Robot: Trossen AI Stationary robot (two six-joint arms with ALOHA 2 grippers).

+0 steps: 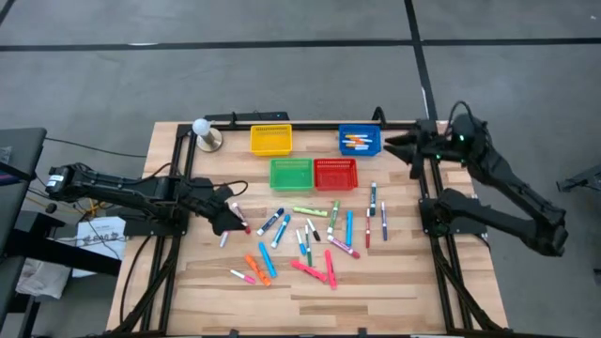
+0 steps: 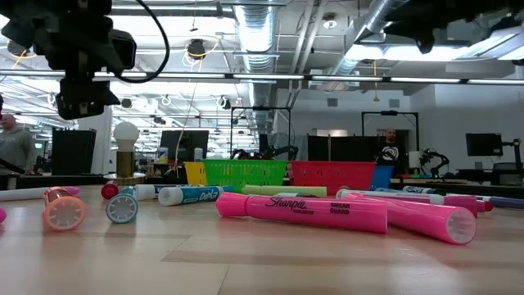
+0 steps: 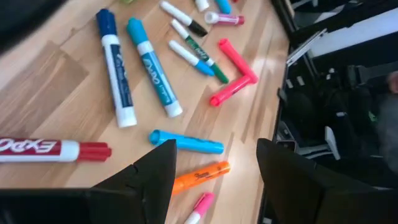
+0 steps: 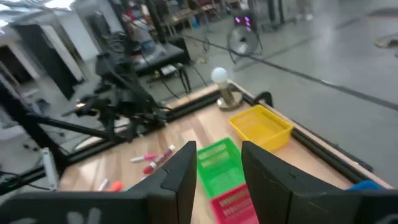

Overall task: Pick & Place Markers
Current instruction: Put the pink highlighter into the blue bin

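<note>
Markers (image 1: 310, 235) lie scattered over the bench (image 1: 394, 282), most just ahead of my left tool (image 3: 214, 171), which hangs open and empty above them. A light blue marker (image 3: 186, 141) and an orange one (image 3: 200, 177) lie close together ahead of it, so closing carelessly there could catch both or roll one away. My right tool (image 4: 219, 171) waits beside the blue basket (image 1: 360, 141), parted, holding nothing.

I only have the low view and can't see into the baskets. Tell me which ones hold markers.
Observer: Only the blue basket holds markers; the yellow basket, green basket and red basket look empty.
Operator: Place the left gripper for me.
Observer: The left gripper hovers open and empty short of a light blue marker and an orange marker.
Operator: Now the right.
Observer: The right gripper is open, beside the blue basket.
</note>
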